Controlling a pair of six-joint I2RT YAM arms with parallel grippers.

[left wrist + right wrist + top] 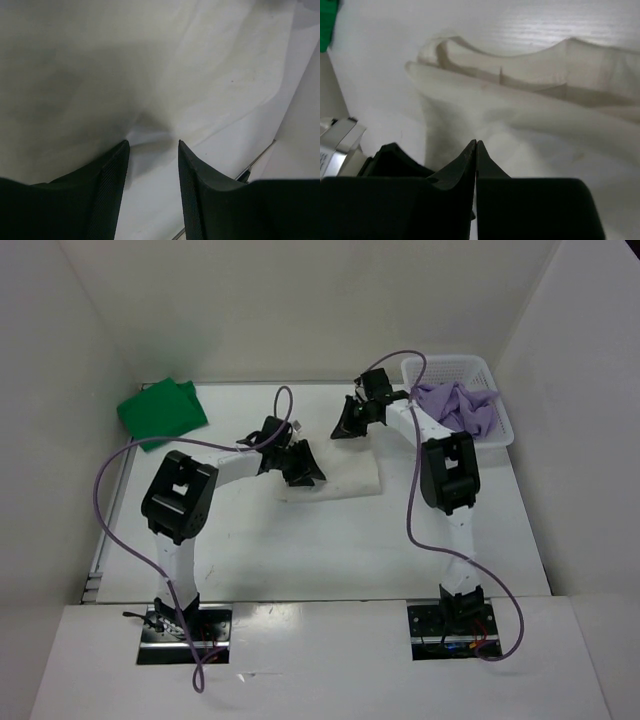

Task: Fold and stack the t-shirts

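At the centre of the table (300, 550): cream-white shirt (345, 480), folded flat.
Green shirt (160, 408) folded at far left; lavender shirt (460, 405) heaped in basket (450, 362). Left gripper (152, 146) jaws spread over the cream cloth; right gripper (476, 144) jaws pressed together, holding nothing.

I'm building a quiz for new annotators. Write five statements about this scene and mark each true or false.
1. The purple shirt lies in the basket. True.
2. The green shirt sits mid-table. False: it lies at the far left corner.
3. The left gripper is open over the cream shirt. True.
4. The right gripper is wide open. False: it is shut.
5. The three shirts are stacked. False: they lie apart.
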